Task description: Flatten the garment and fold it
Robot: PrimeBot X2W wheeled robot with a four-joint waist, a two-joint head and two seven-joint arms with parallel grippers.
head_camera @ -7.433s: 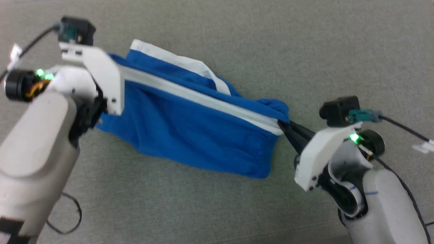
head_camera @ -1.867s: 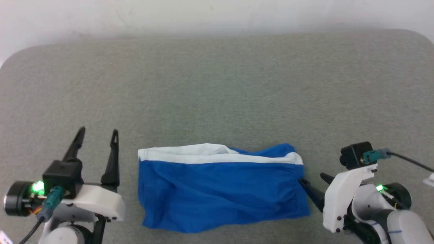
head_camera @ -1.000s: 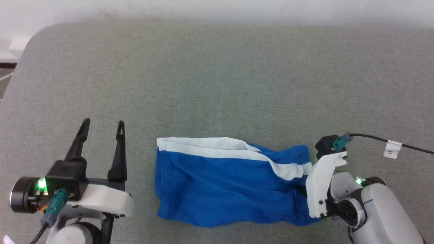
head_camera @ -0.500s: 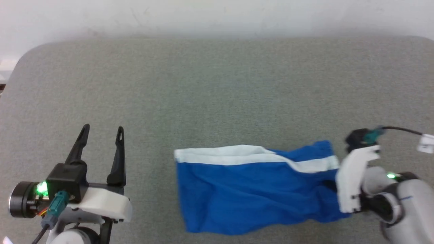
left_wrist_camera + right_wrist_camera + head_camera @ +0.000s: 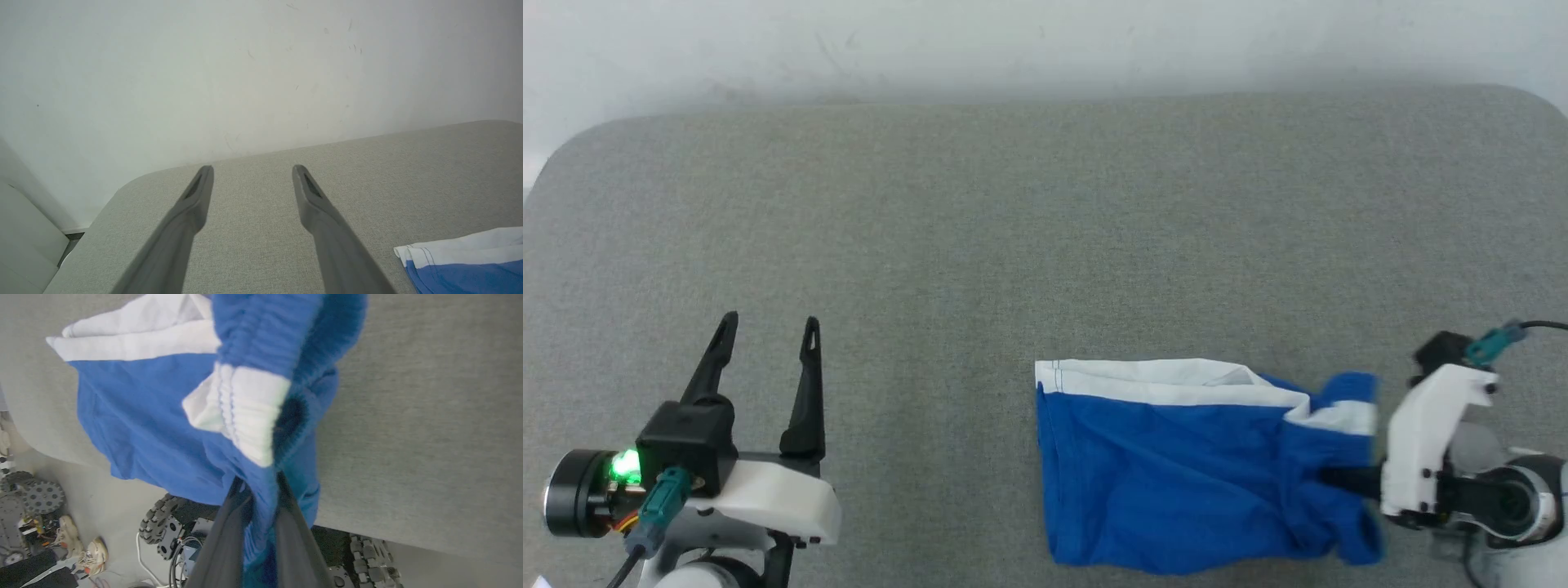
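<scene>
Lying on the near right part of the flat grey felt-like table top (image 5: 1045, 204), the bright royal-blue shorts (image 5: 1176, 482) of thin fabric with white side stripes are being held at their right end by the right gripper (image 5: 1339, 480), which has two long dark fingers. In the right wrist view, the blue cloth just under the gathered elastic waistband (image 5: 261, 339) is being pinched between these fingers (image 5: 229, 539); they are being pressed almost together, with only the fabric between them. The waistband end is being bunched up at this place, and a short piece of white stripe (image 5: 245, 416) is being folded over itself there. The rest of the shorts is being left spread on the table top, wrinkled in the blue panel, with a long white stripe running along the far edge. Beyond the table edge, dark ribbed wheels (image 5: 157, 522) and pale shoes (image 5: 92, 551) on a light floor (image 5: 114, 498) are being shown in the same view. The left gripper (image 5: 769, 322) is being held at the near left, well apart from the shorts, over bare table top. Its two dark fingers are being kept widely spread with nothing between them, and they are being pointed toward the plain white wall (image 5: 245, 61).
</scene>
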